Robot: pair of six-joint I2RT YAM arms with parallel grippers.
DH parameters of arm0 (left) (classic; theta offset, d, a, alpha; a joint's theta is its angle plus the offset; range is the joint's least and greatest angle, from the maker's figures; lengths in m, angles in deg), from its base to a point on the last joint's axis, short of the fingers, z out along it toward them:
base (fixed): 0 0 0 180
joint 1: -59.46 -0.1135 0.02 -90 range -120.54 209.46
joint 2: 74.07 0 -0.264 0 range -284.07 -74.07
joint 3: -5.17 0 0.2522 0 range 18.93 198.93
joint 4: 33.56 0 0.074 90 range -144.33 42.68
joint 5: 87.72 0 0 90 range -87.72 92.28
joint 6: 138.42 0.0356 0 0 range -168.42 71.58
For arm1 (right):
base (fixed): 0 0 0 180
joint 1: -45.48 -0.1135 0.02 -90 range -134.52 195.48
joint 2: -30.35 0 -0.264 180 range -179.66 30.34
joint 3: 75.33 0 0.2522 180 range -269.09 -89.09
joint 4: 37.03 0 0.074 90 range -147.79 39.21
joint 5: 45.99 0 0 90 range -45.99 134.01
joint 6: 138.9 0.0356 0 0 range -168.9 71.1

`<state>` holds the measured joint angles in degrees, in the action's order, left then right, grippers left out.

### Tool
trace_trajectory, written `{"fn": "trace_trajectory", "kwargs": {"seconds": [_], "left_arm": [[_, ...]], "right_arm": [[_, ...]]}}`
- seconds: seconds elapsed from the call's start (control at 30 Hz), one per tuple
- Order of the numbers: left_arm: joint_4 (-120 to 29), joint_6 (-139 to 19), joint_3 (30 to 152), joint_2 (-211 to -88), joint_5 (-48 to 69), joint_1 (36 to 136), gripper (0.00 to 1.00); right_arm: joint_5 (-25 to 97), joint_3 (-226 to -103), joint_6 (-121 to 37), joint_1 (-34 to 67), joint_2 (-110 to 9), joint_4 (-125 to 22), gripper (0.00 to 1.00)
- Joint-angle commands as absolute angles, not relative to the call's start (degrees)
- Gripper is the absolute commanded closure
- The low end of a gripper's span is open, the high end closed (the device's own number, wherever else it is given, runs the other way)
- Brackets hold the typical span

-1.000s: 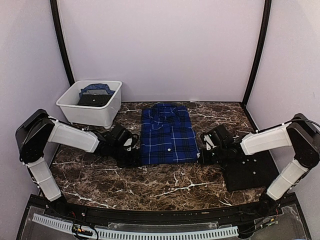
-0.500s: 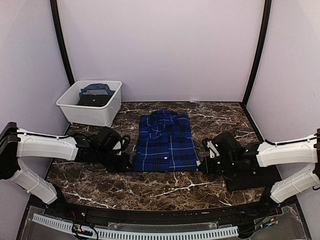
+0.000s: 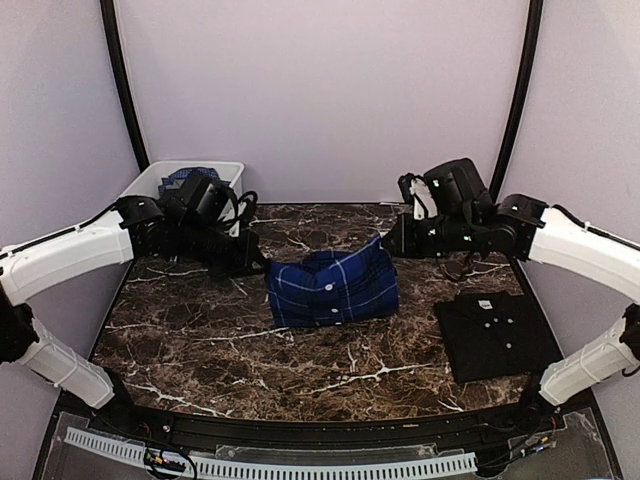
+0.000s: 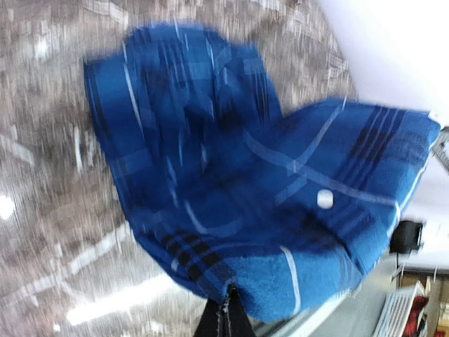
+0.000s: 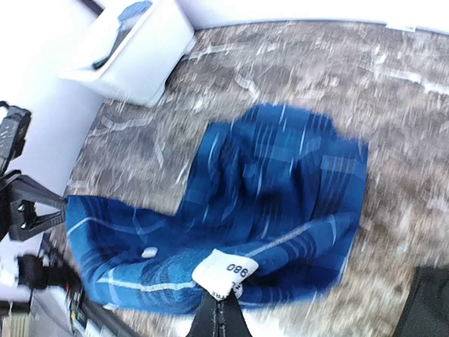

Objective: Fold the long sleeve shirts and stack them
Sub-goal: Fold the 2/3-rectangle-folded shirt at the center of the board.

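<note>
Left claw (image 3: 262, 268) and right claw (image 3: 386, 246) are each pinching shut on a corner of the royal-blue plaid cloth shirt (image 3: 332, 285). It is sagging between them, folded, its bottom resting on the brown marble table (image 3: 300, 370). To the right, the plain black shirt with white buttons (image 3: 497, 333) is lying folded flat. Far left, the white plastic tub (image 3: 228, 167) is sitting.

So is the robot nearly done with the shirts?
Maybe halfway. Done: the black shirt lies folded on the right. In hand: the left gripper and right gripper are both shut on the blue shirt at its edge, holding it up for a fold. Left: finish that fold, stack the two, and more clothes wait in the tub.
</note>
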<state>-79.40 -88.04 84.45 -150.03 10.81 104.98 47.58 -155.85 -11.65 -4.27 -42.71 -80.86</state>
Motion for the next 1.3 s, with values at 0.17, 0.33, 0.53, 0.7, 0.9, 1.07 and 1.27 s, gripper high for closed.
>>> {"fn": "trace_trajectory", "kwargs": {"seconds": [0.17, 0.33, 0.53, 0.7, 0.9, 1.07, 1.27], "left_arm": [[-70.97, -78.19, 106.35, -184.34, 14.45, 91.40, 1.00], [-71.26, -78.64, 119.20, -198.20, 13.97, 90.21, 1.00], [-70.96, -79.86, 120.59, -198.28, 13.26, 90.13, 1.00], [-67.74, -80.90, 119.28, -195.70, 12.07, 90.13, 1.00], [-63.06, -80.18, 119.48, -196.86, 12.37, 90.13, 1.00], [-63.57, -77.22, 120.56, -197.49, 11.83, 90.05, 0.59], [-64.61, -76.44, 117.01, -194.15, 12.45, 90.10, 0.42]], "right_arm": [[43.44, -165.52, -18.84, 12.54, -74.33, -69.60, 1.00], [41.89, -171.31, -18.92, 15.79, -83.77, -68.91, 1.00], [42.93, -169.96, -18.49, 16.38, -82.19, -68.84, 1.00], [45.49, -167.58, -18.04, 16.85, -78.57, -68.65, 1.00], [45.84, -165.84, -17.07, 18.28, -78.55, -68.40, 1.00], [46.86, -162.27, -15.42, 20.02, -77.93, -67.36, 1.00], [46.69, -160.09, -15.82, 21.58, -75.63, -67.78, 0.98]]}}
